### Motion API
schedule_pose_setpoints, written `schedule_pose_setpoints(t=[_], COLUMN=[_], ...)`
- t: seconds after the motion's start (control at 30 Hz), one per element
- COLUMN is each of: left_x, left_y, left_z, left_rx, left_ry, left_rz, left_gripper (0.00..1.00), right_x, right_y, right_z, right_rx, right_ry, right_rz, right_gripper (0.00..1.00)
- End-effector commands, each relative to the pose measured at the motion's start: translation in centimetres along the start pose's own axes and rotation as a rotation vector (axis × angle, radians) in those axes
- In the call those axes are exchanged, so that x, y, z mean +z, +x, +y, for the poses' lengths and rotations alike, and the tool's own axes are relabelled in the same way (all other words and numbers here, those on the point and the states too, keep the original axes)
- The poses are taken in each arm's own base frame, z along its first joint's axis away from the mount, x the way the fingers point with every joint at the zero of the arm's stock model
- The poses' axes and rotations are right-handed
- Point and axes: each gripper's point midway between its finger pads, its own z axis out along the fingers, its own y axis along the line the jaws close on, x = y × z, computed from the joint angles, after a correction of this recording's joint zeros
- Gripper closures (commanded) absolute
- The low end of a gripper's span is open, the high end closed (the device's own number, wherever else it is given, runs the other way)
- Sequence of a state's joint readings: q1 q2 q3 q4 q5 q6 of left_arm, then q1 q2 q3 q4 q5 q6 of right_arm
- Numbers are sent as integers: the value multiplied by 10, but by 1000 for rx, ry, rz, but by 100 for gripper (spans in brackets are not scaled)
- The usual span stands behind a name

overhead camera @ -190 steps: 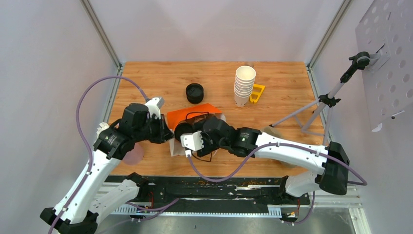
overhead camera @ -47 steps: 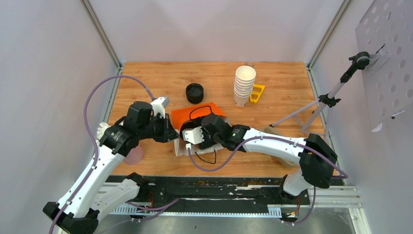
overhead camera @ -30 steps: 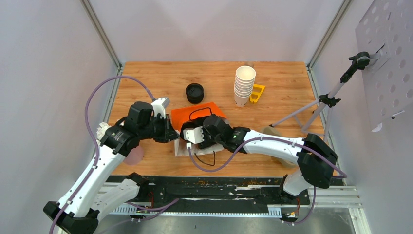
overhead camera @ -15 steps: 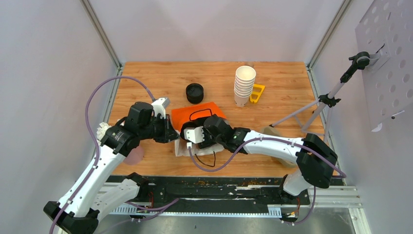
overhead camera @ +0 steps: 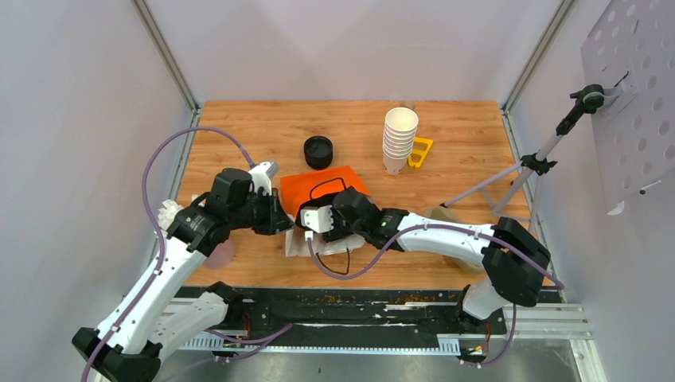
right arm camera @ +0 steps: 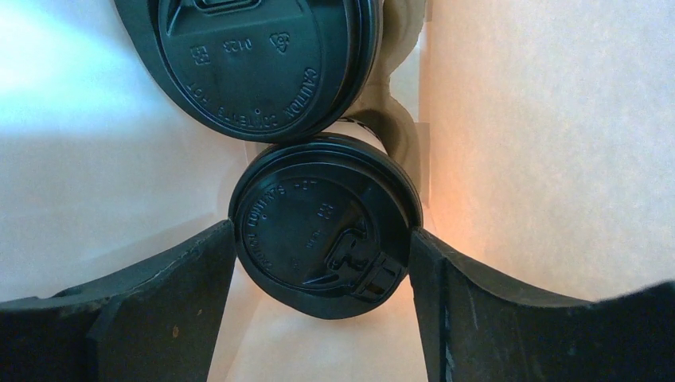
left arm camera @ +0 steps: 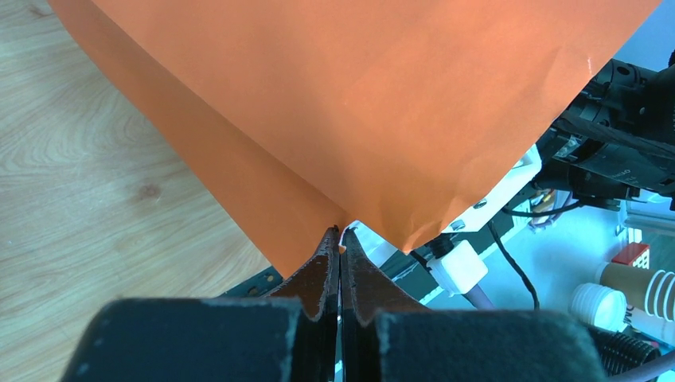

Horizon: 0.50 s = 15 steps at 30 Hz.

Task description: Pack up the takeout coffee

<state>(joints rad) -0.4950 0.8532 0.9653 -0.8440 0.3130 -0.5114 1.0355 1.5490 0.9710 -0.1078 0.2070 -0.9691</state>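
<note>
The orange paper bag (overhead camera: 322, 181) lies on its side mid-table, its mouth toward the arms. My left gripper (left arm camera: 341, 232) is shut on the bag's (left arm camera: 358, 103) rim and holds the mouth up. My right gripper (right arm camera: 321, 239) reaches inside the bag; in the top view its fingers are hidden there. Between its fingers sits one takeout coffee cup's black lid (right arm camera: 322, 239), with both fingers against the lid's sides. A second lidded coffee cup (right arm camera: 255, 56) rests in the bag too, touching the first. The bag's pale inner wall (right arm camera: 541, 119) is close on the right.
A tall stack of lidless white cups (overhead camera: 399, 139) and a yellow piece (overhead camera: 420, 153) stand at the back right. A black round object (overhead camera: 317, 151) sits behind the bag. A pale pink cup (overhead camera: 216, 253) is under the left arm. A tripod stand (overhead camera: 525, 171) is at the right.
Since the earliest frame my right gripper has carried the cup from the bag's mouth into the bag. Over the last second both arms hardly moved.
</note>
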Motion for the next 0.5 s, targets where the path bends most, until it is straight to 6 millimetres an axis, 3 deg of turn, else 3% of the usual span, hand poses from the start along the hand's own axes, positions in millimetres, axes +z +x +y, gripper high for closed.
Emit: schedule_pose_setpoints(t=[0.0, 0.47], left_x=[-4, -8], left_y=[-11, -24], left_z=[-6, -8], left_rx=[9, 6], left_ry=[12, -15], left_rz=[-34, -55], left_gripper=[100, 100], right_x=[-8, -34], right_y=[3, -4], right_z=[5, -7], right_rx=[38, 32], right_ry=[-32, -61], right_rz=[-2, -9], right_gripper=[23, 9])
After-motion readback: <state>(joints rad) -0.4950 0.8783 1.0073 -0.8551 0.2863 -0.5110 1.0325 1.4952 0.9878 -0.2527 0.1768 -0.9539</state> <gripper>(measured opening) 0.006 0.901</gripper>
